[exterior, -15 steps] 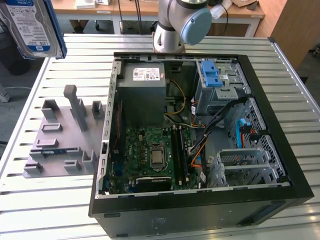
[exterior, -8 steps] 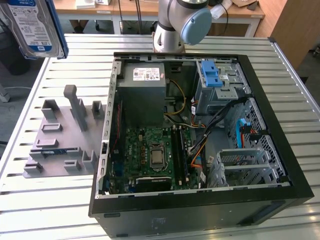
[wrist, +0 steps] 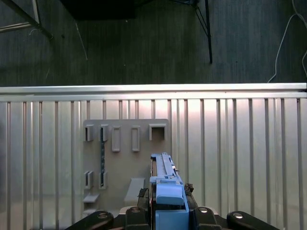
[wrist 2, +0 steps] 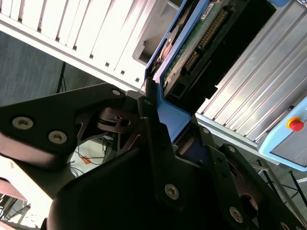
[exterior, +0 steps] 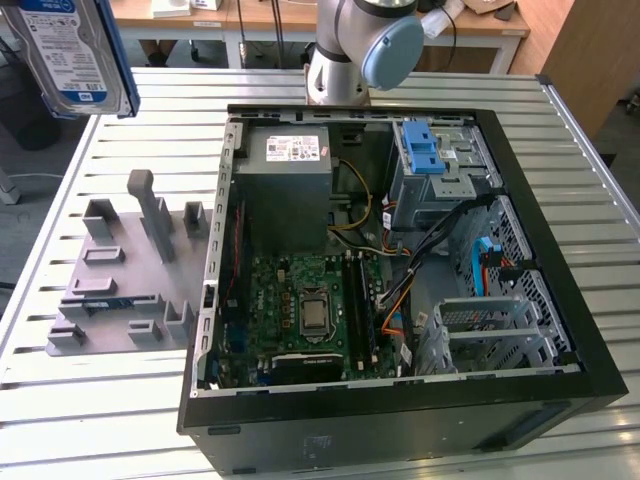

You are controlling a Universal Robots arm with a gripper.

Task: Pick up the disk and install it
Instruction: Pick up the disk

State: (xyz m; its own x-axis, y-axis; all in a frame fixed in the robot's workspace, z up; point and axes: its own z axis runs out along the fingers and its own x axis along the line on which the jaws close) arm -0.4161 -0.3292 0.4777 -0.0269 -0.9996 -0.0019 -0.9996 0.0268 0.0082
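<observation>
Disk (exterior: 70, 55) cropped by exterior view's edge, seen at 10 o'clock from case (exterior: 380, 412); clamped edge-on in gripper (wrist: 167, 196), itself largely cut off.

The disk (wrist: 163, 167) shows edge-on (blue frame toward the camera) near the frame's centre line, pinched between the black fingers (wrist: 144, 194) of the gripper (wrist: 168, 201). Behind it a grey slotted plate (wrist: 125, 143) lies on the slatted table (wrist: 240, 158). Beyond the table's rail is dark floor (wrist: 144, 43).
</observation>
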